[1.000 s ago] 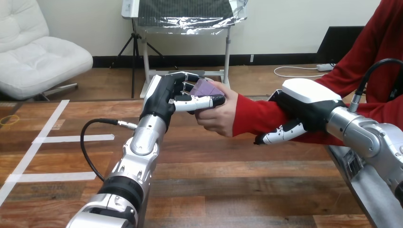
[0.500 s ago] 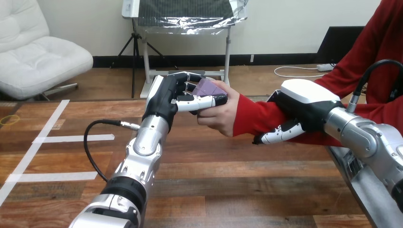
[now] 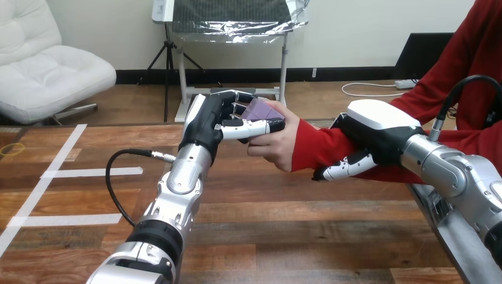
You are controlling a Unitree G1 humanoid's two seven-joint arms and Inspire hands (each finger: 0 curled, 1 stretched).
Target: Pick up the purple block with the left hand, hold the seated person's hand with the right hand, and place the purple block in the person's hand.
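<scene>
The purple block (image 3: 261,109) sits above the middle of the table (image 3: 284,225), raised off the wood. It is pinched in the robot's left hand (image 3: 207,121), with the curled fingers over its far side and the thumb stretched along beneath its near edge. The block's right side lies against the upper part of the person's hand (image 3: 277,145), which is cupped just below and to the right of it and touches the robot's thumb. Whether the block's weight rests on that hand cannot be told.

Further right, the robot's right hand (image 3: 379,127) lies over the person's forearm in its red sleeve (image 3: 317,148), its white back on top and its fingers (image 3: 343,168) curled round beneath the sleeve. White tape strips (image 3: 89,173) lie on the table's left part.
</scene>
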